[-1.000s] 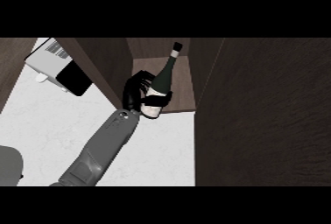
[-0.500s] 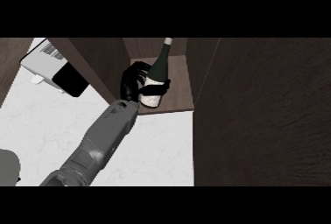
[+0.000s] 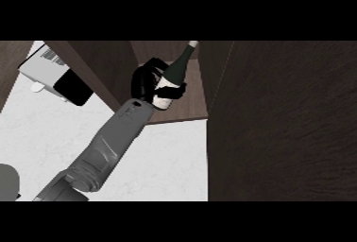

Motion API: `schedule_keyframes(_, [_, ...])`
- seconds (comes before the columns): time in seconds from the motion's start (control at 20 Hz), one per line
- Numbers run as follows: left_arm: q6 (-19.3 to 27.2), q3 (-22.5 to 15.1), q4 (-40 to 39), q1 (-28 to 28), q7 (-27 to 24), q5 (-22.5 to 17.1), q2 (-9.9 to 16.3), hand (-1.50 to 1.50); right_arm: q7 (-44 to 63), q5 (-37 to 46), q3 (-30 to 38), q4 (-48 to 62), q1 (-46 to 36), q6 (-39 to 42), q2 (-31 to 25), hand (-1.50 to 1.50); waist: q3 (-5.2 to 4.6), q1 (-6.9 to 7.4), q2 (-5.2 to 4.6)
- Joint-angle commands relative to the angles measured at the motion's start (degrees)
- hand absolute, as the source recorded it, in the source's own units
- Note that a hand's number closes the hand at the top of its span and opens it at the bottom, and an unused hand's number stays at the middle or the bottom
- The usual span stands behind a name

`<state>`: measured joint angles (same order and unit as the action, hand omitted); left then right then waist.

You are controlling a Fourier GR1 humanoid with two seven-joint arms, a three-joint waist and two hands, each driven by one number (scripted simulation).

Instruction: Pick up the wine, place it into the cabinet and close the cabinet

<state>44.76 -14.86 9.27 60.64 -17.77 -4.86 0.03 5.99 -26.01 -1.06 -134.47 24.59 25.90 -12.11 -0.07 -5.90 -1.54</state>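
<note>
The wine bottle (image 3: 174, 75) is dark with a white label and leans inside the open cabinet, its neck pointing up and to the right. My right hand (image 3: 145, 80) is curled round the bottle's lower body from the left, partly hiding it. The bottle's base is just above the cabinet's wooden shelf (image 3: 187, 109); I cannot tell whether it touches. A large dark wooden door panel (image 3: 279, 123) stands open at the right. My left hand does not show; only a grey piece of arm (image 3: 7, 182) sits at the lower left edge.
A white appliance with a black face (image 3: 52, 73) stands on the white marble counter (image 3: 42, 137) at the upper left. Another dark wooden panel (image 3: 97, 66) borders the cabinet opening on its left side.
My right hand has carried the bottle up and deeper into the cabinet. The bottle now stands higher over the shelf.
</note>
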Motion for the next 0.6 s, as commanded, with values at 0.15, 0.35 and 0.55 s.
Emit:
schedule_keyframes(0.15, [2.3, -3.7, -0.9, 2.9, 3.2, 1.9, 0.0, 1.50, 3.0, -6.0, 0.7, -3.6, -0.8, -0.8, -1.3, -1.50, -0.01, -0.81, -0.01])
schedule_keyframes(0.35, [2.4, -2.9, -0.2, 3.4, 5.0, 0.2, 0.0, 1.50, 2.4, -6.2, 1.6, -2.1, -2.1, 0.0, -1.9, -1.50, -0.02, -1.47, -0.29])
schedule_keyframes(0.55, [3.2, -5.3, -1.4, 5.2, 11.0, 0.9, 0.0, 1.50, 0.9, -6.9, 1.6, -1.9, -0.3, 1.8, -1.8, -1.50, 0.07, -2.61, -0.07])
